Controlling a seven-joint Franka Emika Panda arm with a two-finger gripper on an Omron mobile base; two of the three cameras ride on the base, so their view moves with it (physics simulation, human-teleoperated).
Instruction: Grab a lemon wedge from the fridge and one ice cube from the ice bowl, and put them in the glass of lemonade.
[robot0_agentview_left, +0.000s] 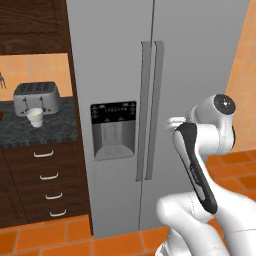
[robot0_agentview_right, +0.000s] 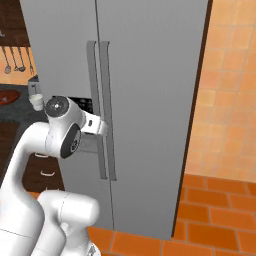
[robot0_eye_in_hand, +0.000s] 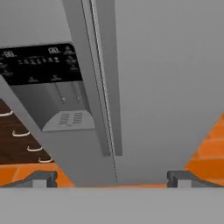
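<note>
Fridge (robot0_agentview_left: 190, 75) doors shut, arm bent toward its handles (robot0_agentview_left: 151, 110), pincer (robot0_eye_in_hand: 112, 177) spread wide, holding nothing

Two base views flanking the arm, both facing the closed fridge (robot0_agentview_left: 150, 100) doors, hand view close, tilted.

We see the fridge (robot0_agentview_left: 200, 75) cut off at the top edge above the gripper (robot0_eye_in_hand: 112, 178); closed doors hide its inside.
</note>
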